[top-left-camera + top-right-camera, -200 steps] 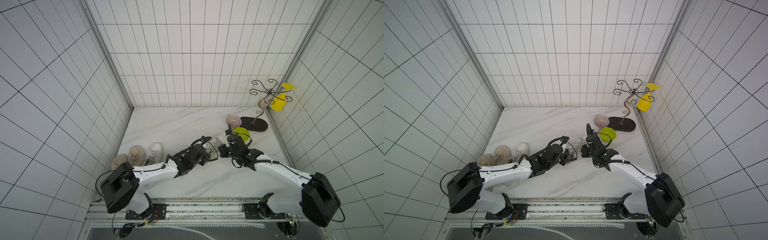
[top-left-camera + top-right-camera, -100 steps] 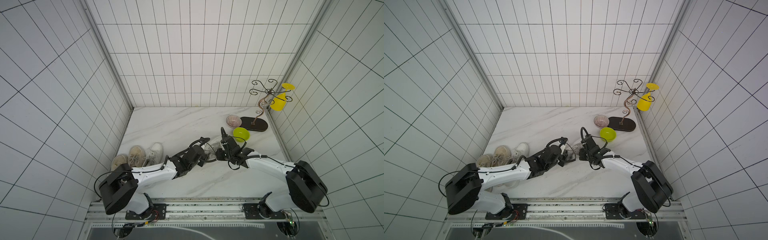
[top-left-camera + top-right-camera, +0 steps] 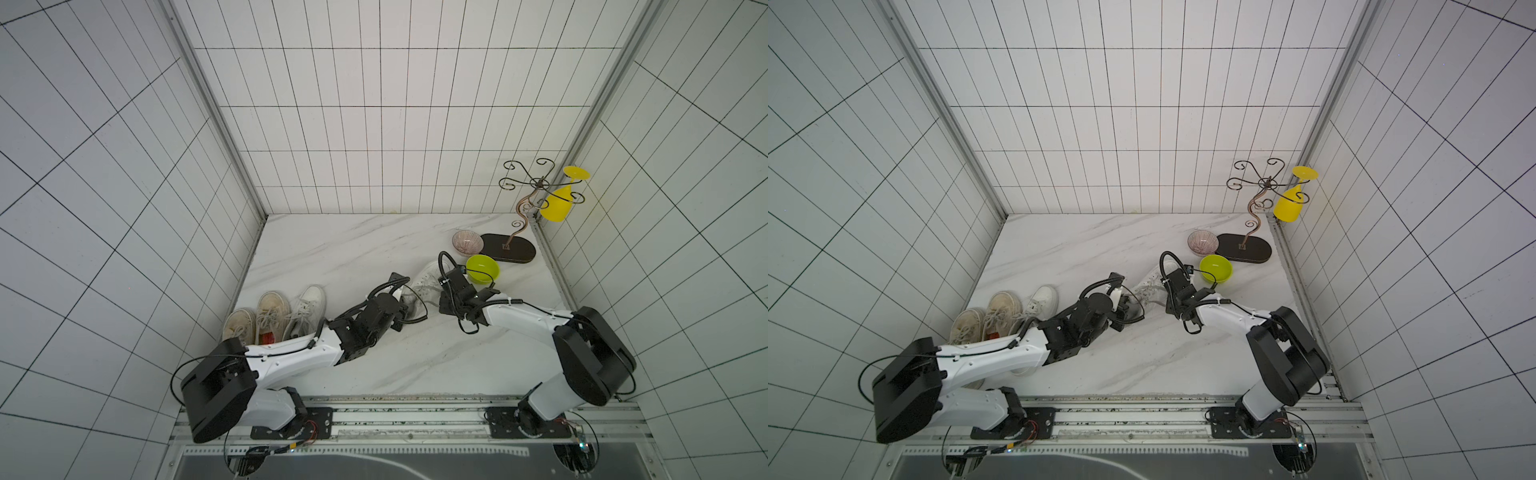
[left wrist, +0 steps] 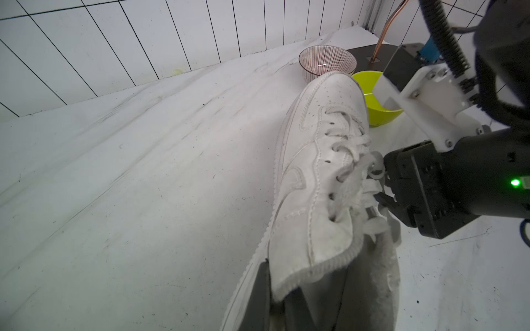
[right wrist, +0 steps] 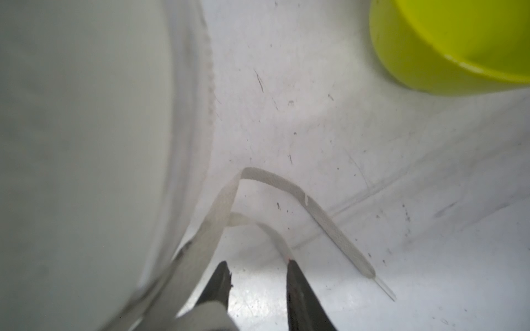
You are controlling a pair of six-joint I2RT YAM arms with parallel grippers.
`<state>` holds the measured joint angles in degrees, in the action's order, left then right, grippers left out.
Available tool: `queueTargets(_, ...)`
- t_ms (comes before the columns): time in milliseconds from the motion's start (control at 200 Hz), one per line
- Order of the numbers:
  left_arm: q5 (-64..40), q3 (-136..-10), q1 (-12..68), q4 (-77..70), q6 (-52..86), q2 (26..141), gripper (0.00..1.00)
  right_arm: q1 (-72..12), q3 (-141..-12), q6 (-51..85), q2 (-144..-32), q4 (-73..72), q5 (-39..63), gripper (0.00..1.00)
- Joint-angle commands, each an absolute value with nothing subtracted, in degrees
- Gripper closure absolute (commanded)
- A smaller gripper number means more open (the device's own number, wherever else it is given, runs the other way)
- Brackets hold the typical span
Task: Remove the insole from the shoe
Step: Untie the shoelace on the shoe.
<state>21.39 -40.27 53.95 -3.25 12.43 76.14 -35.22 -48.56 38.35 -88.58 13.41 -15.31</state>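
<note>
White shoe [image 4: 315,172], right hand [image 5: 258,262] (now wider)

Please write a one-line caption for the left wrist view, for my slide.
Left end effector grips the white sneaker at its collar; right end effector is beside the laces.

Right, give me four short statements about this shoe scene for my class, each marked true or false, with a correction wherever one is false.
1. The left tool is shut on the white shoe's collar. True.
2. The right tool grips the green bowl. False: its jaws stand open by the laces, holding nothing; the bowl sits by the shoe's toe.
3. Three other shoes lie side by side near the left arm. True.
4. The yellow goblet lies inside the green bowl. False: it hangs from the wire stand.
</note>
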Motion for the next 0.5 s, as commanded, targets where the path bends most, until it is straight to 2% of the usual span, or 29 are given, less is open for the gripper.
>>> queueTargets(0,23.27,-42.50,54.01,-10.95,13.82,73.23,1.00,-34.62,-48.59,38.85,-88.16,12.76,-18.50,0.65)
queueTargets(125,28.66,-41.49,53.96,-10.80,14.06,71.51,1.00,-30.06,-48.08,39.11,-89.40,14.76,-19.27,0.63)
queueTargets(190,31.50,-40.60,53.39,-10.96,13.96,70.12,1.00,-28.15,-46.47,38.61,-87.71,14.81,-22.24,0.53)
queueTargets(295,28.64,-38.94,49.13,-10.64,17.27,67.35,1.00,-24.85,-45.08,37.66,-84.66,15.52,-25.03,0.43)
queueTargets(500,26.90,-36.23,42.44,-10.90,22.55,65.65,1.00,-19.52,-43.88,37.34,-78.11,16.84,-26.86,0.34)
